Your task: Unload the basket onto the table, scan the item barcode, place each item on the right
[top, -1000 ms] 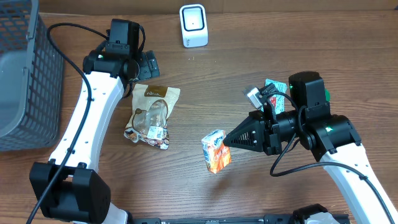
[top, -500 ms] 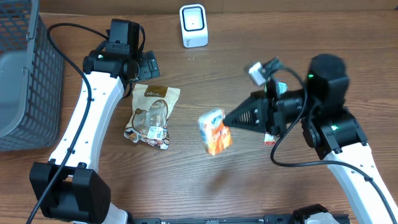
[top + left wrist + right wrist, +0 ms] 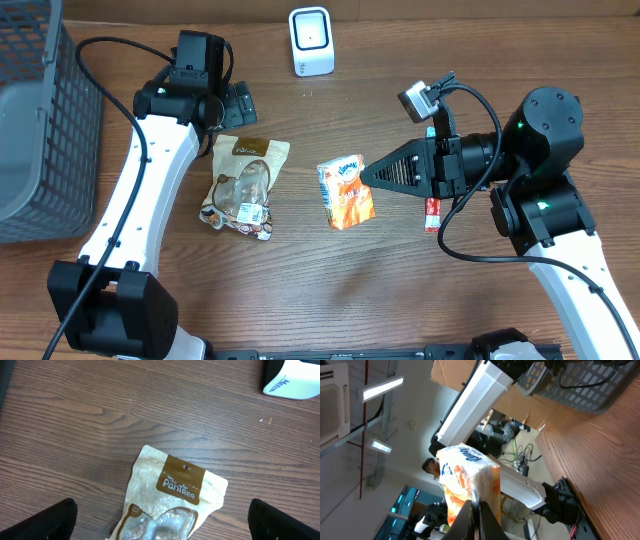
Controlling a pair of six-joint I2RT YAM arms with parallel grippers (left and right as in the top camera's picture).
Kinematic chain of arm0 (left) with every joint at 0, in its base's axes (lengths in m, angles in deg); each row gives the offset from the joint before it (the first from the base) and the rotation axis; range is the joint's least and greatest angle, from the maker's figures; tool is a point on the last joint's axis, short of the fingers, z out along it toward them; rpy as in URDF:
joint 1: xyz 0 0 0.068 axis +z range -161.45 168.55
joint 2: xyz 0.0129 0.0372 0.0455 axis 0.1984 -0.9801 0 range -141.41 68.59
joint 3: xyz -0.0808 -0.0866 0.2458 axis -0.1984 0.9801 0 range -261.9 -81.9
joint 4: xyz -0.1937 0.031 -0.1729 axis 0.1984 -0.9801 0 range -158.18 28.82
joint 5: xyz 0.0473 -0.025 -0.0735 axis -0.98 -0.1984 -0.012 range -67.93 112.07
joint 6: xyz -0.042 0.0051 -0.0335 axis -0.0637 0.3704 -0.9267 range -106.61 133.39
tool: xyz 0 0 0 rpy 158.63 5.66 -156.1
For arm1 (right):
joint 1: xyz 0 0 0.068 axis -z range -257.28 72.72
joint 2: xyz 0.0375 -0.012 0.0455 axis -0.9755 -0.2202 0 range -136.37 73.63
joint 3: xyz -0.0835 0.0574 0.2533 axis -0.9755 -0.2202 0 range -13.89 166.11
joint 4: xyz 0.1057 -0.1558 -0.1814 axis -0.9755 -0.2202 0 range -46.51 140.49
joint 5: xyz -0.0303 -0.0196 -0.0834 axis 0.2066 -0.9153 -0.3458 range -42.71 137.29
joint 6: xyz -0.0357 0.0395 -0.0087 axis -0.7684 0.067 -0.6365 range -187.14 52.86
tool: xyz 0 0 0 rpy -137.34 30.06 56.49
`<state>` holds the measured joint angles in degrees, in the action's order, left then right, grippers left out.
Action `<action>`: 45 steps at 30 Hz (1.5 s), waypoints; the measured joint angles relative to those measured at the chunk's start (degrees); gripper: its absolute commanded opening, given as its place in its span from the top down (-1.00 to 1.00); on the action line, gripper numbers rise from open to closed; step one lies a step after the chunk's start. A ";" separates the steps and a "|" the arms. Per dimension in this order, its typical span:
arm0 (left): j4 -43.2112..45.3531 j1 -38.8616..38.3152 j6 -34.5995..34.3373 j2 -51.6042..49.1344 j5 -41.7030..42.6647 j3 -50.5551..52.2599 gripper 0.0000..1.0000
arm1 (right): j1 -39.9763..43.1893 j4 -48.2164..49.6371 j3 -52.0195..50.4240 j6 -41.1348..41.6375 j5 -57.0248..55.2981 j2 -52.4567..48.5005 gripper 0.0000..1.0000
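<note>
Right gripper (image 3: 364, 180): jaws clamped tight on one edge of the orange-and-white soft plastic packet, which is held off the wooden surface (image 3: 300, 290) with its printed face towards the overhead camera. The packet is well short of the white scanner (image 3: 311, 40) standing at the far edge. Left gripper (image 3: 238, 102): jaws spread wide, holding nothing, hovering over the top end of a brown PanTree snack pouch (image 3: 172, 491) that lies flat on the surface beside the packet. Also present: grey mesh basket (image 3: 45, 120), far left corner.
</note>
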<state>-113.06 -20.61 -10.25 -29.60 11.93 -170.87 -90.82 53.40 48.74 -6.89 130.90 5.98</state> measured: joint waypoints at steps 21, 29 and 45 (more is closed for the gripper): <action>-0.02 0.00 0.00 0.00 0.00 0.00 -0.99 | 0.00 3.10 0.00 3.13 -7.13 0.00 0.93; 0.00 0.00 0.00 0.00 0.00 0.00 -1.00 | 0.00 3.89 0.00 3.52 -7.37 0.00 0.93; -0.02 0.00 0.00 0.00 0.00 0.00 -1.00 | 0.00 15.56 0.07 13.84 -9.75 -0.42 0.93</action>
<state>-113.08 -20.61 -10.25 -29.60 11.93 -170.87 -90.82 68.97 48.80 6.95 121.16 5.56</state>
